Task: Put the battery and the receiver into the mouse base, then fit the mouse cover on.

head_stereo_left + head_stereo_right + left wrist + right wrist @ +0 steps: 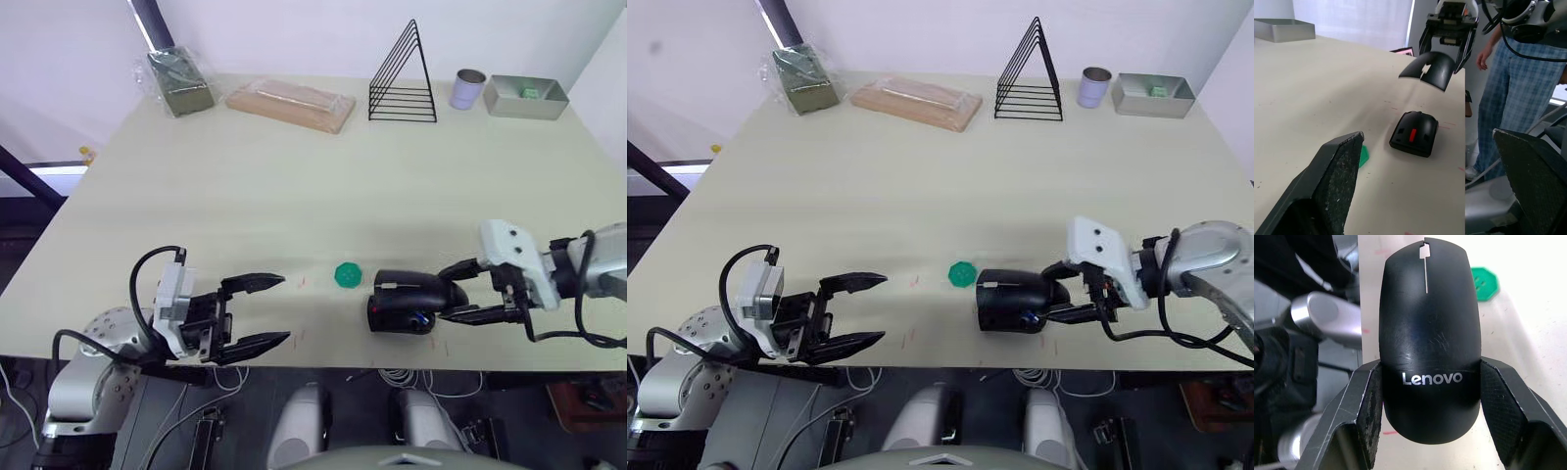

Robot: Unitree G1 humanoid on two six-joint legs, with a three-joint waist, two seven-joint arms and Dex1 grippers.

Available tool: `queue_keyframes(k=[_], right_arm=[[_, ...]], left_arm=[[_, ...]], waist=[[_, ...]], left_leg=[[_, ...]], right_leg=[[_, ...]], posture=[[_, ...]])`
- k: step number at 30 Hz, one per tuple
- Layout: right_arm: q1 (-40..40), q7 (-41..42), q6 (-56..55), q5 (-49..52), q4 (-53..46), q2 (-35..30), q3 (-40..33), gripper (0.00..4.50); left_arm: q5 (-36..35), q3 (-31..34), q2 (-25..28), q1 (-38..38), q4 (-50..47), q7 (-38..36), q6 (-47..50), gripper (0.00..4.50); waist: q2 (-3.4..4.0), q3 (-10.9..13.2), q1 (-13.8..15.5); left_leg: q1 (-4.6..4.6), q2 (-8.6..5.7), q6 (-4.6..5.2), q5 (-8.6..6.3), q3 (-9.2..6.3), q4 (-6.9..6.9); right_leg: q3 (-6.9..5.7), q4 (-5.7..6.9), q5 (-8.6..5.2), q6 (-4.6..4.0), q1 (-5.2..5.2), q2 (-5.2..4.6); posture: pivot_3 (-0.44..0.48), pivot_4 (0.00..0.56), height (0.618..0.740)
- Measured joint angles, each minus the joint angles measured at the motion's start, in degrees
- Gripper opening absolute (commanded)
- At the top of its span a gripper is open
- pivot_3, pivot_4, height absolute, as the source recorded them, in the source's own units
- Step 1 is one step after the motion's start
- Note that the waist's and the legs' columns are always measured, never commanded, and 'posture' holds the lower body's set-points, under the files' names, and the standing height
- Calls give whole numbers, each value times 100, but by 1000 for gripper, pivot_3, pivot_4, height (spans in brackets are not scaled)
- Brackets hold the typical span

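My right gripper point(446, 294) is shut on the mouse cover point(407, 286), a glossy black shell with a pale logo point(1429, 333). It holds the cover just above the mouse base point(1414, 133). The base lies on the table near the front edge, black with a red part showing on top. A speck of blue, which looks like the battery point(420, 319), peeks from the base under the cover. The receiver is hidden. My left gripper point(263, 313) hovers open and empty at the front edge, well to the left of the base.
A flat green disc point(348, 275) lies just left of the mouse base. Along the far edge stand a wrapped green packet point(179, 81), a wrapped wooden block point(291, 104), a black wire rack point(404, 78), a cup point(469, 88) and a metal tray point(526, 98). A person point(1518, 98) stands by the table.
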Motion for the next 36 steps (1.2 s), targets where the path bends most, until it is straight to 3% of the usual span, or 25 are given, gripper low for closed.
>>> queue_keyframes(k=[12,36], right_arm=[[-115,234,-781,-1193,548,199,1176,2286],[-339,364,-801,-1783,880,644,1531,2286]], left_arm=[[20,-19,43,-118,105,-145,1,4500],[128,-61,42,130,96,-127,-21,4500]], waist=[[-9,-1,1],[-15,-3,-1]], left_leg=[[2,-1,0,0,1,-1],[4,-2,-1,0,0,-1]], right_leg=[[0,0,1,0,0,-2],[-2,2,1,-1,2,-3]], posture=[[0,150,740],[0,150,740]])
